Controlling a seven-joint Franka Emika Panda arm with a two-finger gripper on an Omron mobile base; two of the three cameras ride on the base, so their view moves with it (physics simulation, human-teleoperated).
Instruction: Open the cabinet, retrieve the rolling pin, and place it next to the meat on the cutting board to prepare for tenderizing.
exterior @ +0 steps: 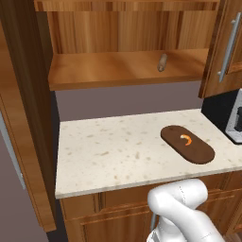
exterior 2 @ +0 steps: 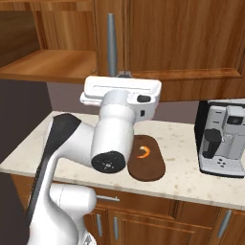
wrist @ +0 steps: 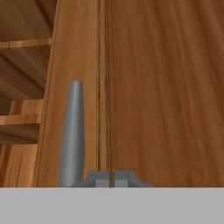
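Left base view: cabinet (exterior: 127, 66) standing open, door (exterior: 23, 118) swung out at the left edge, wooden shelf exposed. Rolling pin (exterior: 162, 62) lying on that shelf toward its right part, long axis running front to back with a slight lean, one narrow handle end toward the viewer, the other toward the back panel. Below, speckled countertop (exterior: 108, 151) carrying the cutting board (exterior: 187, 144), an elongated oval set diagonally, long axis from upper left to lower right. Meat (exterior: 187, 139) resting on the board's upper half, a small orange crescent, well apart from the rolling pin above. Right base view: same board (exterior 2: 148, 167) partly hidden behind the white arm, meat (exterior 2: 143, 152) on it, coffee machine (exterior 2: 222, 139) on the counter to the right. Gripper (exterior 2: 123, 75) raised at the lower edge of the neighbouring wall cabinet (exterior 2: 182, 38), just beside that cabinet's vertical silver bar handle (exterior 2: 111, 45). Hand view: fingertips (wrist: 100, 180) pressed together, nothing between them, facing the wood panel; bar handle (wrist: 72, 135) just to their left, running upright along the door edge.
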